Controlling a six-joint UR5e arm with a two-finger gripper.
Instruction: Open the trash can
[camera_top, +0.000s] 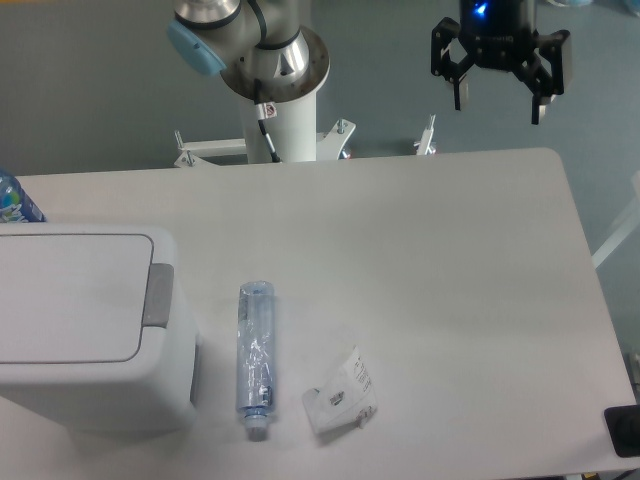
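We judge the task not yet begun. The trash can (85, 325) sits at the lower left of the frame, running off the left edge, and its flat white lid (70, 297) lies level and closed as far as we can see, with no gap showing along its rim. The grey push tab (157, 295) on the lid's right edge is untouched; nothing rests on it or near it. Everything is left to do: we would need to bring the arm across the frame, get down onto that tab, and press or lift so the lid comes up.

Our gripper (499, 103) hangs at the upper right of the frame, beyond the far edge of the table (440, 270), well apart from the trash can. Its two black fingers (461, 92) are spread wide, with clear background visible between them, and they hold nothing and touch nothing.

Between the gripper and the can, in the lower middle of the frame, lie a clear plastic bottle (255, 345) on its side, just beside the can's right wall, and a crumpled clear wrapper (342, 392) a little to the right of it. We judge that both sit low enough not to hinder a descent onto the tab, though the bottle is close.
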